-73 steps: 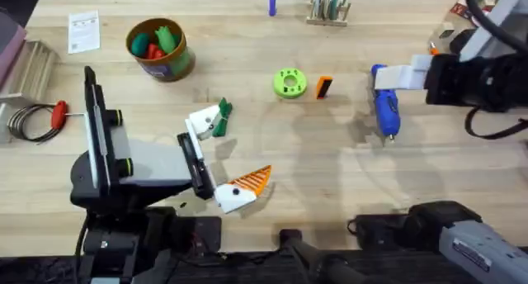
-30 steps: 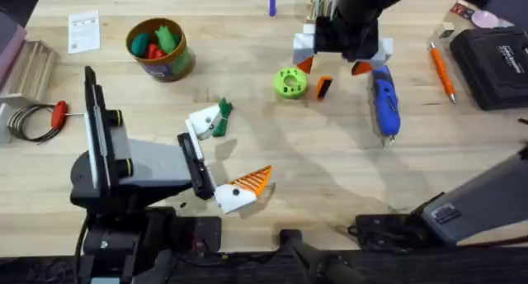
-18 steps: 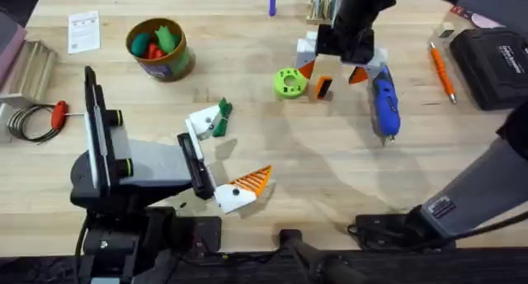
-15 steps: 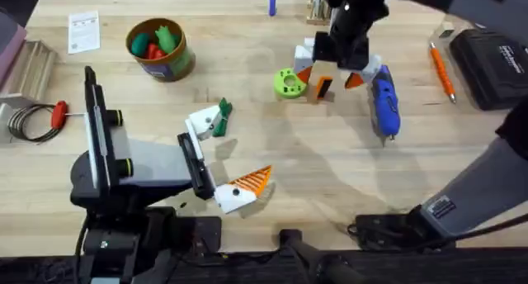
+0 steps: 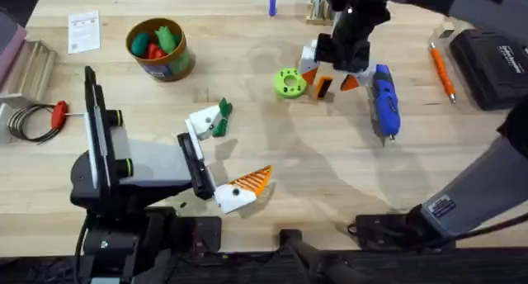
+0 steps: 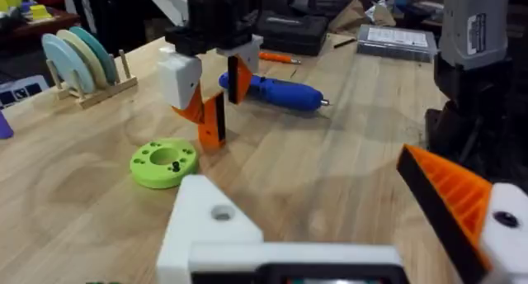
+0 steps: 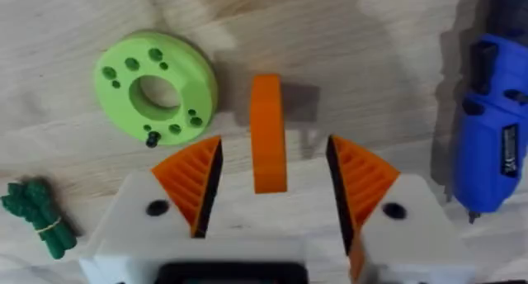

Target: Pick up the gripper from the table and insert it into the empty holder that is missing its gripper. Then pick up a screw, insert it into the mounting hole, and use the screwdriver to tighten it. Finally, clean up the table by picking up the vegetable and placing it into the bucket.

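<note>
Now on step one, the pick | my right gripper (image 7: 268, 185) spread open astride the small orange-and-black gripper block (image 7: 268, 131), which stands on the wooden worktop (image 5: 330, 168) just beside the lime-green round disc (image 7: 154, 86) | next I'd close squarely | blue screwdriver (image 7: 497, 144) near the block's far side | left gripper (image 5: 216, 156) open, idle.

Overhead downward; both wrist views near the green disc (image 5: 289, 82).

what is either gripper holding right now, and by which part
Nothing is held. The right gripper is open, its pads on either side of the orange and black gripper block without touching it. The left gripper is open, the vegetable beside it.
</note>
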Available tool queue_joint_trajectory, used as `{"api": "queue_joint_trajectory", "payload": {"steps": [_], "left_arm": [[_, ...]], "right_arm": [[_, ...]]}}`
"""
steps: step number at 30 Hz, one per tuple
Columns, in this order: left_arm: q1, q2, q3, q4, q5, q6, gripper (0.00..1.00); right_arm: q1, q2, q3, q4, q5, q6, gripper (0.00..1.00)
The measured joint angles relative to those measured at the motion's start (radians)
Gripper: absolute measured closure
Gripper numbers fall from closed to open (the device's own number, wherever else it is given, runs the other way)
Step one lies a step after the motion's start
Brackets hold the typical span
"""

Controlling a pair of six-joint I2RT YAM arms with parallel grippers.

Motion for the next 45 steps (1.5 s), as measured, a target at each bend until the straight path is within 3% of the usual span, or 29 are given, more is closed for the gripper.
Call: {"api": "queue_joint_trajectory", "payload": {"steps": [8, 13, 18, 19, 33, 39, 45], "left_arm": [[0.000, 0.000, 0.000, 0.000, 0.000, 0.000, 0.016], [0.000, 0.000, 0.000, 0.000, 0.000, 0.000, 0.015], [0.000, 0.000, 0.000, 0.000, 0.000, 0.000, 0.015], [0.000, 0.000, 0.000, 0.000, 0.000, 0.000, 0.015], [0.000, 0.000, 0.000, 0.000, 0.000, 0.000, 0.014], [0.000, 0.000, 0.000, 0.000, 0.000, 0.000, 0.014], [0.000, 0.000, 0.000, 0.000, 0.000, 0.000, 0.015]], "right_arm": [[0.000, 0.000, 0.000, 0.006, -0.021, 0.004, 0.413], [0.000, 0.000, 0.000, 0.018, -0.021, 0.003, 0.578], [0.000, 0.000, 0.000, 0.029, -0.020, -0.006, 0.966], [0.000, 0.000, 0.000, 0.029, -0.019, -0.007, 0.986], [0.001, -0.014, -0.001, 0.014, 0.001, -0.040, 0.993], [0.002, -0.167, -0.005, 0.007, -0.007, -0.049, 0.993], [0.006, -0.322, -0.023, 0.045, -0.102, -0.049, 0.993]]}}
